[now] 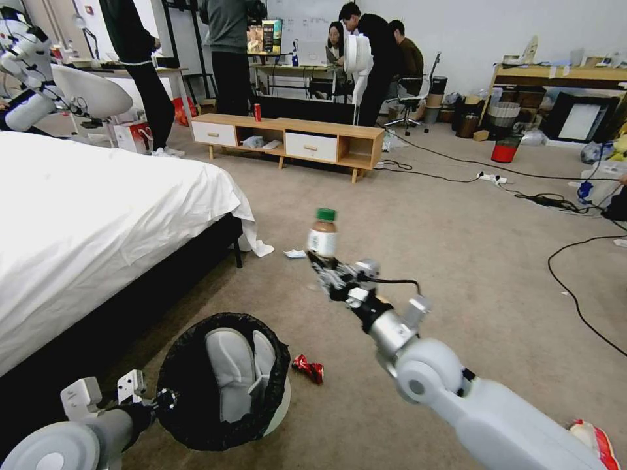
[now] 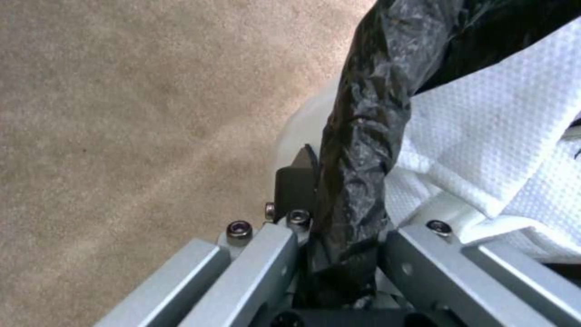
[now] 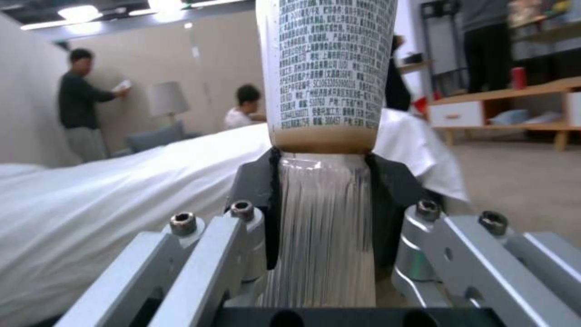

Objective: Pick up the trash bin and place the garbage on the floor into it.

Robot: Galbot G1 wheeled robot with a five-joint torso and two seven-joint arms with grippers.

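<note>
My left gripper (image 1: 163,398) is shut on the near rim of the trash bin (image 1: 189,418), a round pale grey bin lined with a crinkly black bag, held low beside the bed. In the left wrist view the gripper (image 2: 345,200) pinches the bag-covered rim (image 2: 363,136). White tissues (image 1: 235,365) lie inside. My right gripper (image 1: 321,261) is shut on a clear bottle (image 1: 322,236) with a green cap, held upright above the floor (image 1: 457,261); the right wrist view shows the bottle (image 3: 327,81) between the fingers (image 3: 393,190). A crumpled red wrapper (image 1: 308,368) lies just right of the bin.
A white-sheeted bed (image 1: 91,215) fills the left. A white paper scrap (image 1: 295,253) lies by its corner, and a red-white snack bag (image 1: 595,438) under my right arm. Black cables (image 1: 575,287) cross the carpet at right. A low wooden cabinet (image 1: 287,140) stands at the back.
</note>
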